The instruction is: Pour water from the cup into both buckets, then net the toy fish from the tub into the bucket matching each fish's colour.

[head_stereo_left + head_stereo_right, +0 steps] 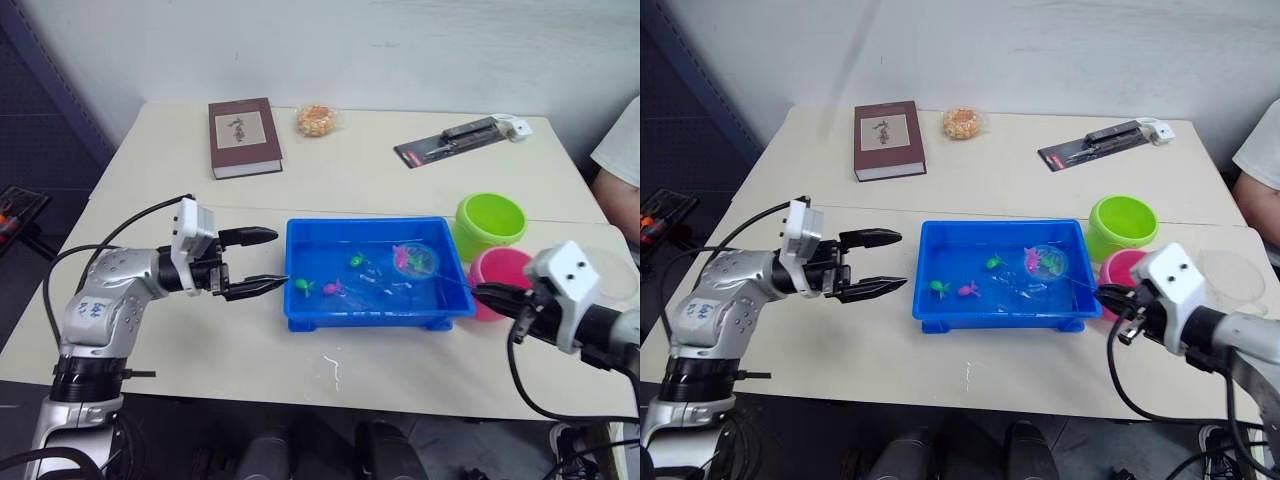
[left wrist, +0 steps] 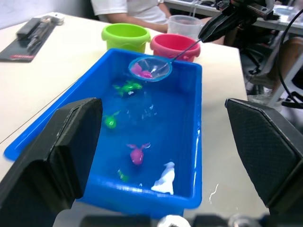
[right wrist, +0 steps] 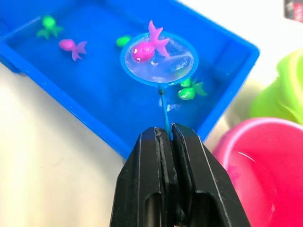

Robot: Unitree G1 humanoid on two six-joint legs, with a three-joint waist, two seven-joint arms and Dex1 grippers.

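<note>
Left hand point(image 1: 262, 263) fingers spread wide, right hand point(image 3: 166, 137) fingers pressed tight together

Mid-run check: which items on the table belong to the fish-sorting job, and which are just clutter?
Job:
tub
net, holding a pink fish
loose fish
green bucket
pink bucket
clear cup
right gripper

Clutter:
book
wrapped snack
packaged tool

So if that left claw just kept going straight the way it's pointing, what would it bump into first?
Most likely the near end wall of the blue tub. The left gripper, jaws open, points right at it, with only bare table between them. Its exact height relative to the rim is hard to judge.
</note>
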